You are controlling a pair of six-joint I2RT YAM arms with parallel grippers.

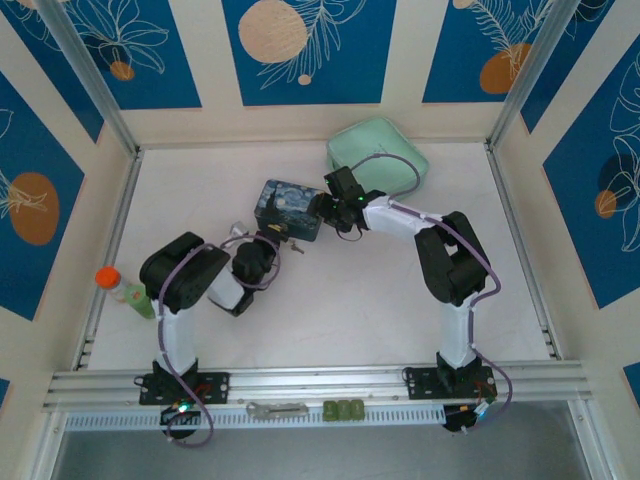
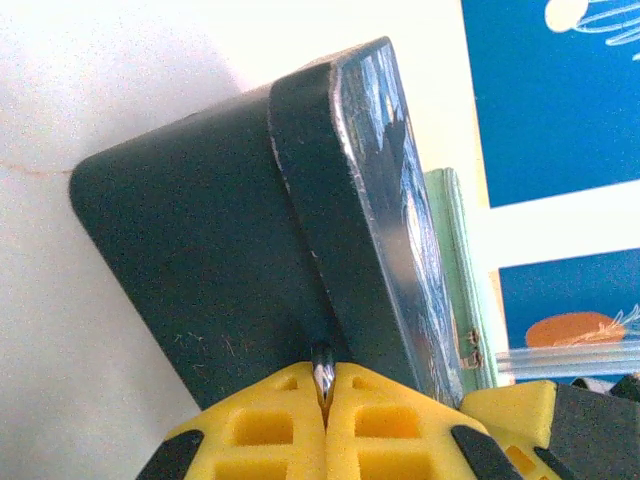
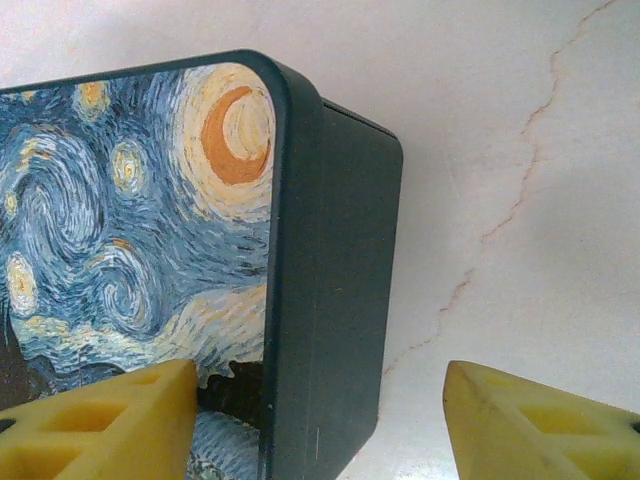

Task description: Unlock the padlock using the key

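My left gripper (image 2: 325,395) is shut on a thin silvery blade, the key (image 2: 323,378), whose tip points at the dark side wall of the Starry Night tin (image 2: 230,260). From above, the left gripper (image 1: 268,248) sits at the tin's (image 1: 288,207) near edge, with small silvery bits of the key ring (image 1: 294,245) beside it. The padlock is hidden. My right gripper (image 3: 318,400) is open and straddles the tin's side wall (image 3: 330,290), one finger over the painted lid, the other over the table. In the top view the right gripper (image 1: 322,207) is at the tin's right end.
A pale green lidded container (image 1: 378,155) lies behind the tin. A bottle with an orange cap (image 1: 122,288) stands at the left. A flat grey metal tool (image 1: 276,408) and small green pieces (image 1: 345,409) rest on the front rail. Walls enclose the table.
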